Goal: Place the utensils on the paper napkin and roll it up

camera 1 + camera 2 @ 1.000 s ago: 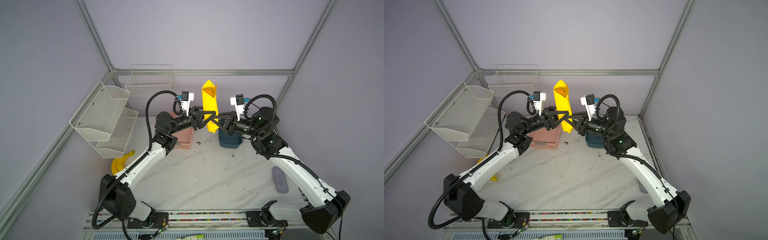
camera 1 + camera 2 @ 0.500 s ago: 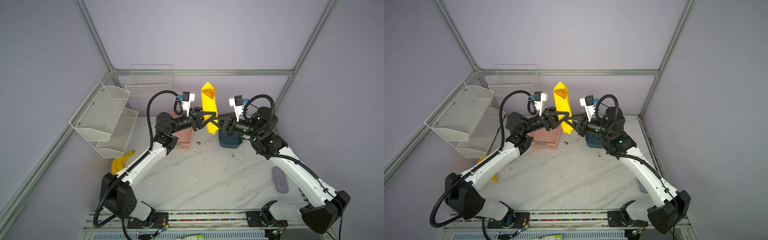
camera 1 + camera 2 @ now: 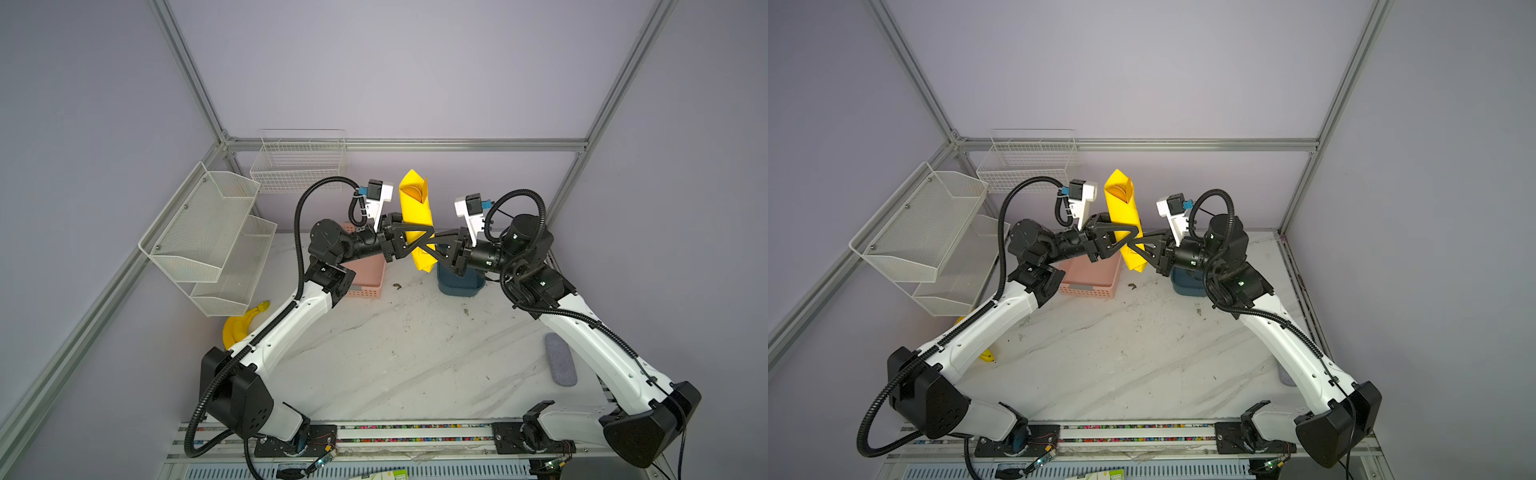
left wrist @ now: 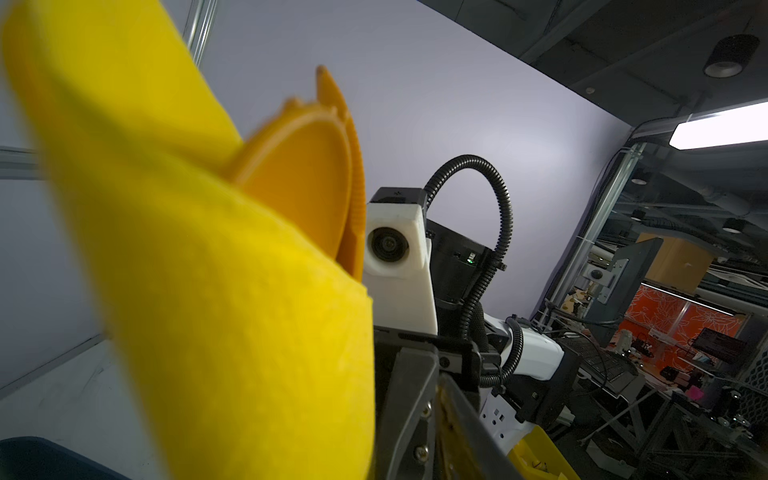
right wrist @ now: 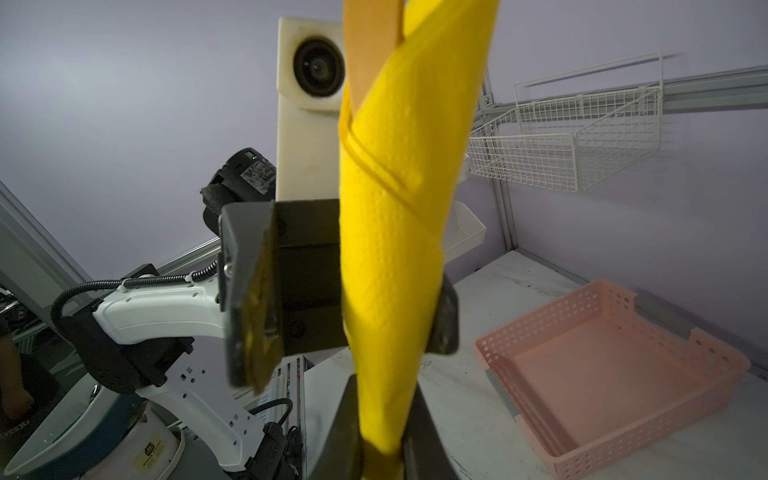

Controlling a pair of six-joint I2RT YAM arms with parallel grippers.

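- Two end effectors meet on one roll: the paper napkin (image 3: 415, 216) is wound into a tube and hangs in the air, nearly upright, well above the table (image 3: 395, 353).
- Your right end effector (image 5: 382, 446) is clamped on the roll's lower end. The right wrist view shows both of its fingers pressed into the yellow paper.
- Your left end effector (image 5: 348, 320) sits just above the right one, with its jaws apart around the middle of the roll. Only the right wrist view shows you this: one finger (image 5: 249, 299) stands clear of the paper with a gap, and the opposite one is right against the other side.
- The utensils (image 4: 307, 183) are inside the roll. The left wrist view shows you a round orange spoon bowl and a ridged edge poking out of the open top. In both top views they are only a spot of orange there.
- The top views show what lies beneath the end effectors: a pink basket (image 3: 365, 278) under the left one and a dark blue bin (image 3: 459, 284) under the right one, both on the table.
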